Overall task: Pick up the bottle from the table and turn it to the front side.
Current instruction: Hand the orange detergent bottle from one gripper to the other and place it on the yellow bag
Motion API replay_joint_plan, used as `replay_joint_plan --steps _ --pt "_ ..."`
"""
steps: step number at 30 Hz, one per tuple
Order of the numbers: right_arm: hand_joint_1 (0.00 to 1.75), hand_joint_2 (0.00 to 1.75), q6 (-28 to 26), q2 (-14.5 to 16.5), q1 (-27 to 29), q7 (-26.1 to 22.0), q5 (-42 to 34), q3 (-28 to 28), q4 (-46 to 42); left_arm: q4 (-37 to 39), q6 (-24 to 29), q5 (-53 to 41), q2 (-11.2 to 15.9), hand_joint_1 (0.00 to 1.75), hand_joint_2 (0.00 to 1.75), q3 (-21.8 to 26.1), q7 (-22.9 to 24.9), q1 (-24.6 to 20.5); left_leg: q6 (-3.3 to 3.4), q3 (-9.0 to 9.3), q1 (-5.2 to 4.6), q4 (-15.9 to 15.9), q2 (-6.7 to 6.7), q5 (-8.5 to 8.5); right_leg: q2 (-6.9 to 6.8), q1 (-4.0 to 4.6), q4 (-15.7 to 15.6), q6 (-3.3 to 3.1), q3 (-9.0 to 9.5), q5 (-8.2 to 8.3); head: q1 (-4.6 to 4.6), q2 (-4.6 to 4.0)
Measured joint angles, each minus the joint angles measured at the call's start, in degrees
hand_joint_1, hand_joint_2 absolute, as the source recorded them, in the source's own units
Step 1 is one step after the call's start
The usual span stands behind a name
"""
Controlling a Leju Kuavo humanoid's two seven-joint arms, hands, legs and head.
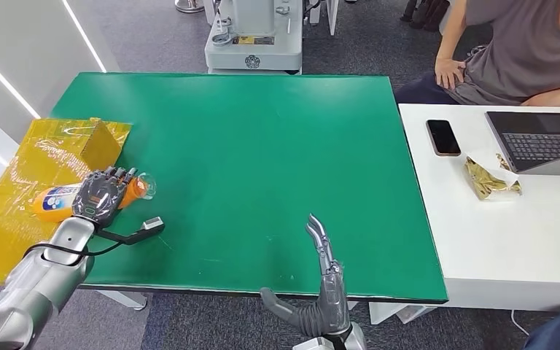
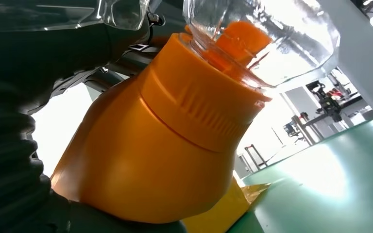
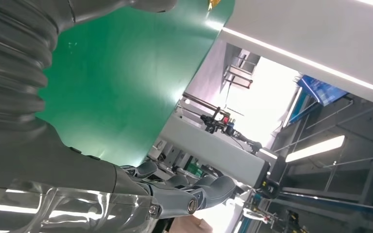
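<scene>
1. Plainly, the left hand (image 1: pixel 102 195) wraps its fingers over the orange bottle (image 1: pixel 57 202), which is held on its side above the green table's (image 1: pixel 262 160) nine o'clock edge, clear cap (image 1: pixel 146 187) pointing toward three o'clock.
2. The right hand (image 1: pixel 321 292) hovers near the six o'clock edge, fingers straight and apart, holding nothing.
3. Yellow plastic sheeting (image 1: pixel 14 219) lies under the bottle; a cardboard piece (image 1: pixel 102 144) sits just beyond at twelve o'clock.
4. A white table (image 1: pixel 503 240) at three o'clock carries a phone (image 1: pixel 443 136), a laptop (image 1: pixel 543 138) and a snack bag (image 1: pixel 490 180), with a person (image 1: pixel 518 51) seated behind.

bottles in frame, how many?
1. The orange bottle is held on its side above the table's left edge, partly over the yellow sheet, with the left hand wrapped over it. None seen elsewhere.
</scene>
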Motion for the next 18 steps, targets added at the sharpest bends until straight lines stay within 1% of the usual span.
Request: replay_joint_plan --steps 3,13,18 --pt "0.00 1.75 0.1 0.0 -0.5 -0.2 -0.7 0.3 0.6 -0.4 0.0 0.0 -0.2 1.75 1.75 -0.7 0.0 -0.5 0.00 0.00 0.00 0.0 0.00 0.00 0.00 0.00 0.0 0.00 0.00 0.00 0.00 0.00" --pt "0.00 1.75 0.3 0.0 -1.5 -1.2 -2.0 0.6 2.1 -0.3 0.0 0.1 -1.4 1.75 1.75 -2.0 -2.4 -2.3 0.00 0.00 0.00 0.0 0.00 0.00 0.00 0.00 0.0 0.00 0.00 0.00 -0.01 0.00" --pt "0.00 1.75 0.2 -0.1 -1.7 -1.6 -2.9 0.8 2.4 0.0 -0.1 0.1 -1.7 1.75 1.75 -2.3 -4.5 -2.4 0.00 0.00 0.00 0.0 0.00 0.00 0.00 0.00 0.0 0.00 0.00 0.00 -0.01 0.00"
